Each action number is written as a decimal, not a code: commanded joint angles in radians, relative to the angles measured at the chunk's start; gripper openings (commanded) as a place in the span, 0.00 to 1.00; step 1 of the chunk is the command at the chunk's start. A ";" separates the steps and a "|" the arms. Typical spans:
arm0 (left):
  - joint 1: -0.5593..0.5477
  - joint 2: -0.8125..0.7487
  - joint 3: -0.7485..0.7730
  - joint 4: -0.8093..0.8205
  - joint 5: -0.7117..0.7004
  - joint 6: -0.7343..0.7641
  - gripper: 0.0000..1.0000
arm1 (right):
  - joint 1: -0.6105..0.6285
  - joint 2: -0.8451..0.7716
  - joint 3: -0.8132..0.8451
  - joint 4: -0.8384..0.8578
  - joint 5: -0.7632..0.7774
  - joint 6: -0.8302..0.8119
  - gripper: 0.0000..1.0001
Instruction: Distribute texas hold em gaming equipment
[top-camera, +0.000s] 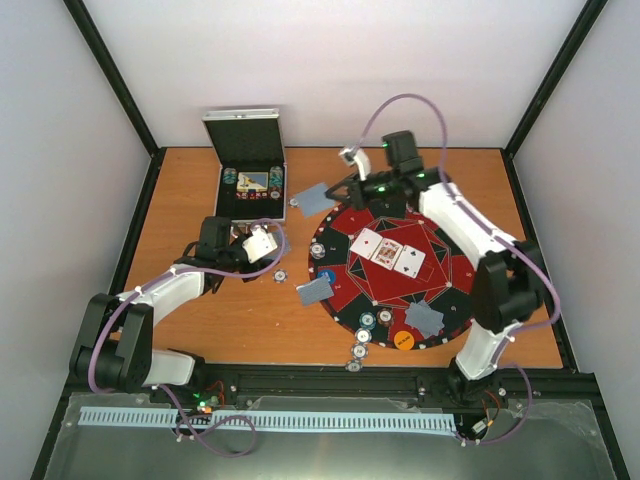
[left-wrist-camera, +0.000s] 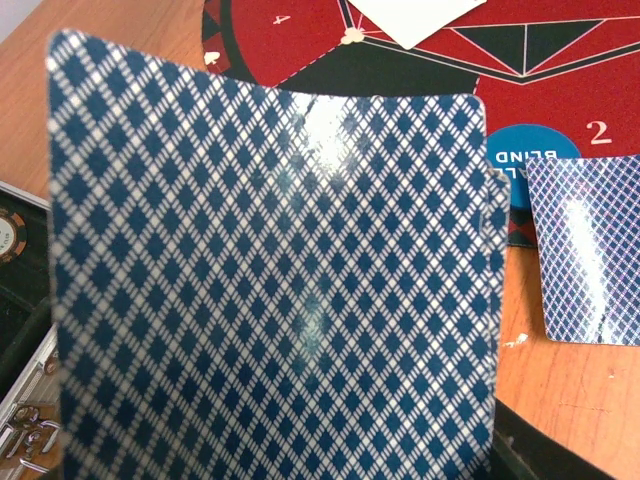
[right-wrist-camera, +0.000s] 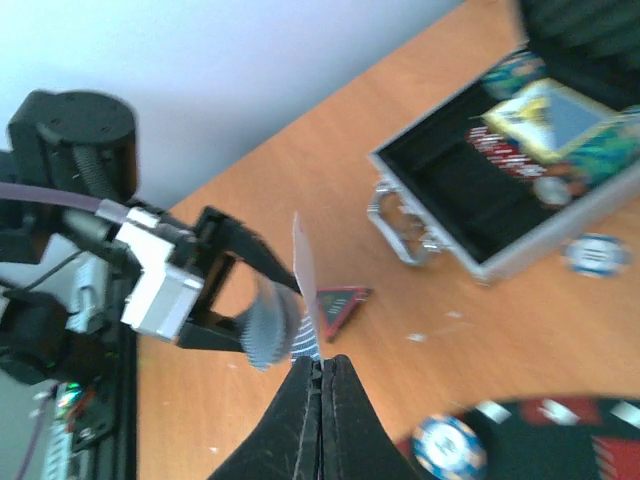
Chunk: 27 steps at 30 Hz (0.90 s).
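— Seen the right gripper (right-wrist-camera: 320, 365)? Pinched fully shut on a single card (right-wrist-camera: 303, 270), held edge-on above the far-left rim of the round mat (top-camera: 448, 298).

— Noted. And the left gripper (top-camera: 250, 246)?

— Parked off the mat's left side, apparently clamped on the deck (left-wrist-camera: 270, 290) and holding it upright. Can't make out the fingers themselves behind that blue diamond back.

— So probably dealing to the mat's far-left seat?

— No, to the mat's right part, just right of the centre cards. Counting face-down left-edge cards (top-camera: 314, 291) on the mat, near-side cards (top-camera: 424, 318) on it too, and three face-up cards (top-camera: 388, 253) at its centre. Nothing laid just right of those yet.

— How to lay this one well, then?

— Roll the wrist first to bring the card flat. Lower until almost touching the mat's surface, just right of the centre cards, and only then let go. Never drop from height: too easy to flutter or flip.

— Anything to keep clear of?

— The spotted chip (top-camera: 318, 250) on the mat's left rim, and the open case (top-camera: 243, 135) beyond the mat's far-left edge. Avoid overlapping the centre cards as well.

— And after release?

— Open wide enough to free the card cleanly, then lift straight up before swinging away, so as not to drag it off the mat.
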 joint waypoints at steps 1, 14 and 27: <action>-0.001 -0.022 0.014 0.023 0.030 -0.001 0.53 | -0.097 -0.132 0.023 -0.207 0.225 -0.094 0.03; 0.010 -0.006 0.041 0.059 0.052 -0.048 0.53 | -0.145 -0.381 -0.144 -0.681 0.944 -0.446 0.03; 0.025 -0.004 0.036 0.065 0.058 -0.038 0.53 | -0.156 -0.349 -0.337 -0.811 1.034 -0.582 0.03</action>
